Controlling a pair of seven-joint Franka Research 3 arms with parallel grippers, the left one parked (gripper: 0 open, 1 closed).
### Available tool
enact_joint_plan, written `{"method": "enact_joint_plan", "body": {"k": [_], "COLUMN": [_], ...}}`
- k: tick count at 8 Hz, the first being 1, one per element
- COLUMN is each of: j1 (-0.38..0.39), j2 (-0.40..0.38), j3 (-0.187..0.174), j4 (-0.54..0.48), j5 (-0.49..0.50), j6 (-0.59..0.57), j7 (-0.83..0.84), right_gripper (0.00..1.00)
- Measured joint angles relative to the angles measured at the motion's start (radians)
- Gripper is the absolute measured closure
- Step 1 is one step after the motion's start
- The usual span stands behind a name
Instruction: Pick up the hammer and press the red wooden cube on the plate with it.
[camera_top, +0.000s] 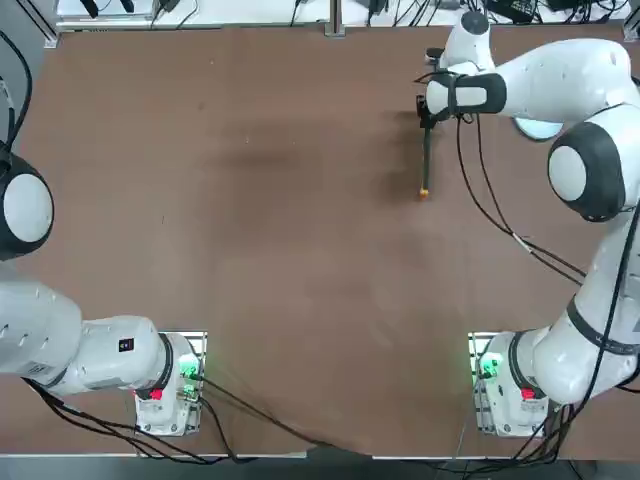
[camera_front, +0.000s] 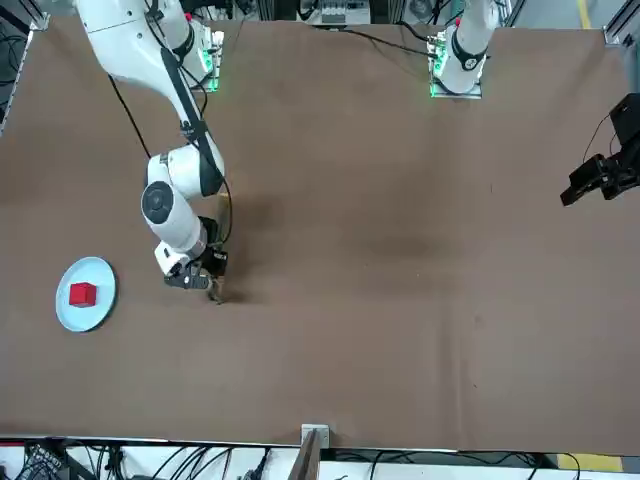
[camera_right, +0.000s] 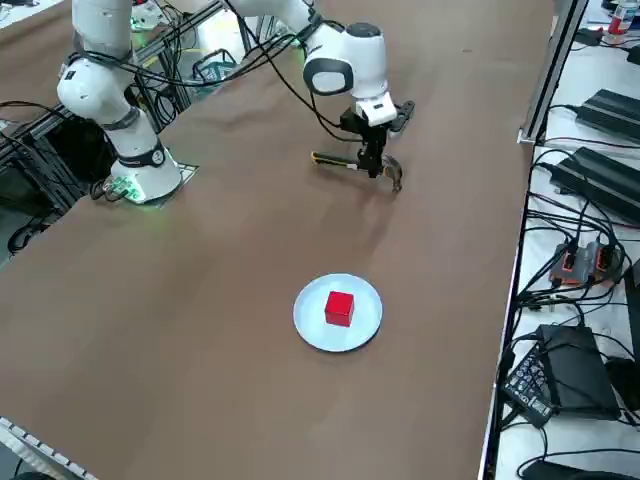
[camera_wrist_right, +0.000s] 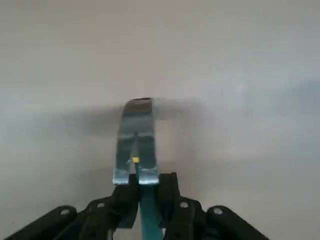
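From overhead, the right gripper sits at the far right part of the table, over the head end of the hammer. The handle runs back toward the robot and ends in the orange tip. Only an edge of the plate shows, just beyond the arm's forearm; the cube is hidden here.

From the front, the gripper is low over the table with the hammer head at its fingertips. The plate lies well apart from it, nearer this camera's left, with the cube sitting near its middle.

From the right side, the gripper points down onto the hammer, which looks level and clear of the table. The plate and cube sit apart from the hammer, untouched.

The wrist camera shows it best: the fingers are pressed together on the green handle just below the grey claw head of the hammer.

So the grasp appears made. What remains, as I judge it, is the carry to the plate and the press of the head on the cube.
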Motion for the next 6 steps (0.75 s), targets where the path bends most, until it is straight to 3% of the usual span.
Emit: {"method": "enact_joint_plan", "body": {"k": [3, 4, 6], "j1": [-0.074, -0.142, -0.299], "j2": [-0.138, -0.18, -0.204], "j3": [-0.076, -0.085, -0.091], "j4": [0.059, 0.088, 0.118], "j5": [-0.007, -0.008, -0.009], "j6": [-0.206, -0.299, -0.361], "j7": [-0.095, -0.171, -0.322], "right_gripper": [0.79, 0.79, 0.79]}}
